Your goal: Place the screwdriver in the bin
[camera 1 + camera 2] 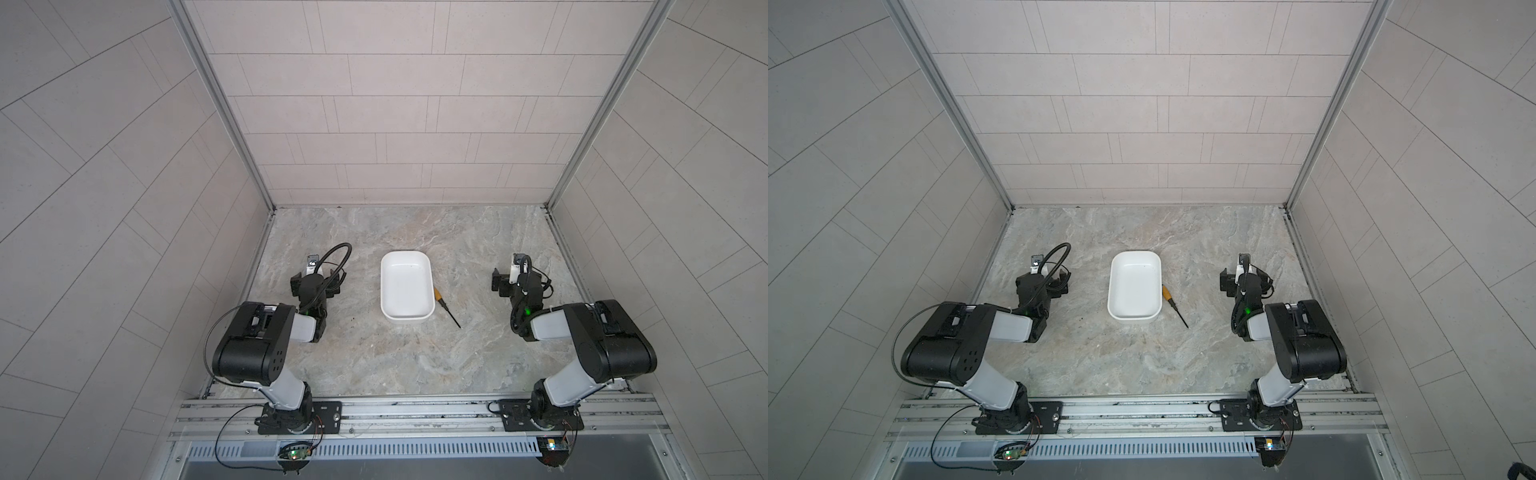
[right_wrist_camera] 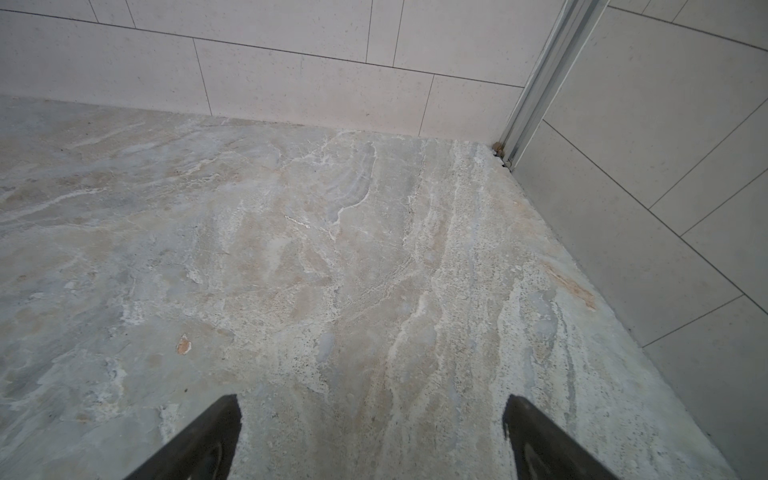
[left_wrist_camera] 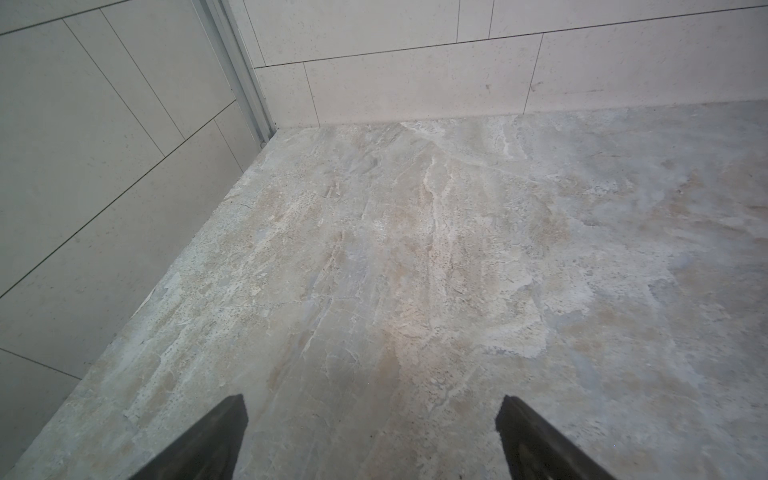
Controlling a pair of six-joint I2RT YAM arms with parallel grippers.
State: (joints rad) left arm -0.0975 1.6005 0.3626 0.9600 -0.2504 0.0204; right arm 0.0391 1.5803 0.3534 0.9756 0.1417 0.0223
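In both top views the white bin sits mid-table with nothing in it. The screwdriver lies on the marble just right of the bin, its yellow-orange handle against the bin's right wall and its dark shaft pointing toward the front right. My left gripper stands open to the left of the bin. My right gripper stands open to the right of the screwdriver. Both wrist views show only bare table between the fingers; bin and screwdriver are outside them.
Tiled walls close the table on the left, back and right, with aluminium posts in the back corners. A metal rail carrying both arm bases runs along the front edge.
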